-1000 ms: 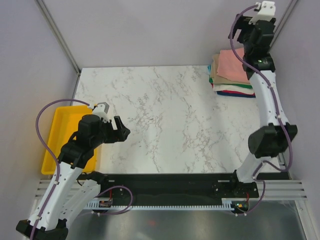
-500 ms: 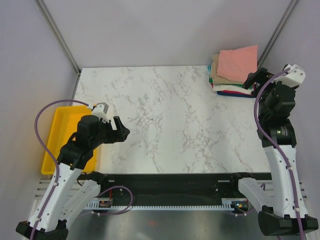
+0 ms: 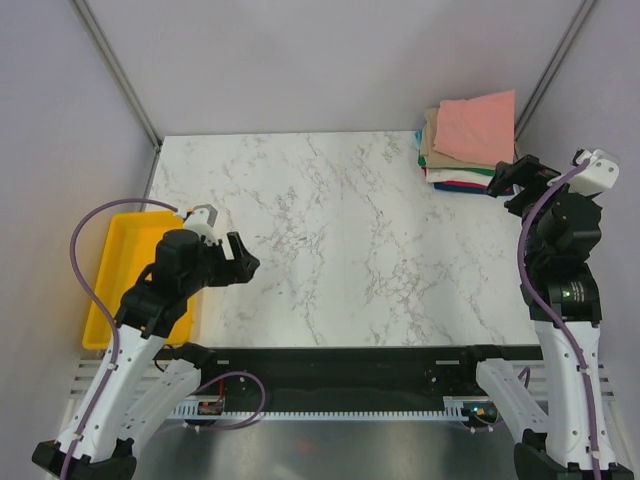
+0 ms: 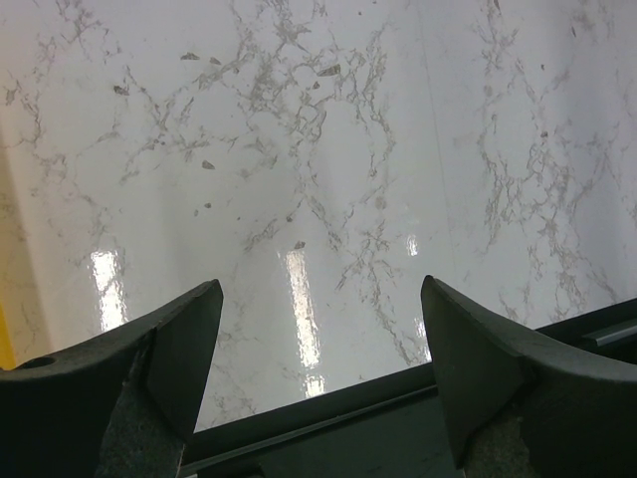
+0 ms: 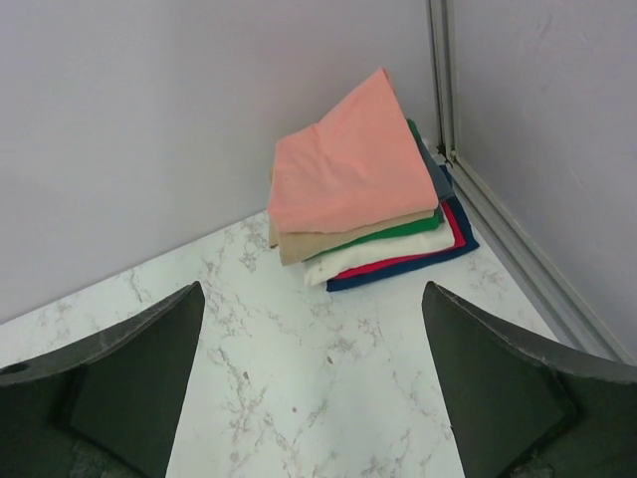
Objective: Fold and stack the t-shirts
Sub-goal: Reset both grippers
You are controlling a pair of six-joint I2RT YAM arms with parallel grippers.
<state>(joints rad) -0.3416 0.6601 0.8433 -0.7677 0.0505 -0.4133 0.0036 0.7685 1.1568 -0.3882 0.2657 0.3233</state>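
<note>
Pulled back from over the far right corner, our right arm now stands along the table's (image 3: 330, 230) right edge, and that is the one big move we see.

Nearest to us, the left gripper (image 3: 242, 258) hovers over the near left part of the table, jaws spread wide and holding nothing, beside the yellow tray (image 3: 120, 270) off the left edge. Further out, the right gripper (image 3: 518, 176) is also wide open and empty, pointing at the stack (image 3: 462, 160) of t-shirts in the far right corner. The salmon-pink t-shirt (image 3: 475, 125) lies on top, folded, over tan, green, white, red and blue layers.

We judge the task close to finished, so the risks are small but real. The pink fold sits skewed and sloped, and its far corner overhangs the layers below toward the wall; it could slide or droop open if bumped. From above, our right fingers look close to the stack's near right corner, so a careless swing there could catch an edge and drag layers askew.

Against the earlier view, the pink t-shirt now shows whole where the arm had covered part of it. The left arm, tray and lower layers look unchanged.
</note>
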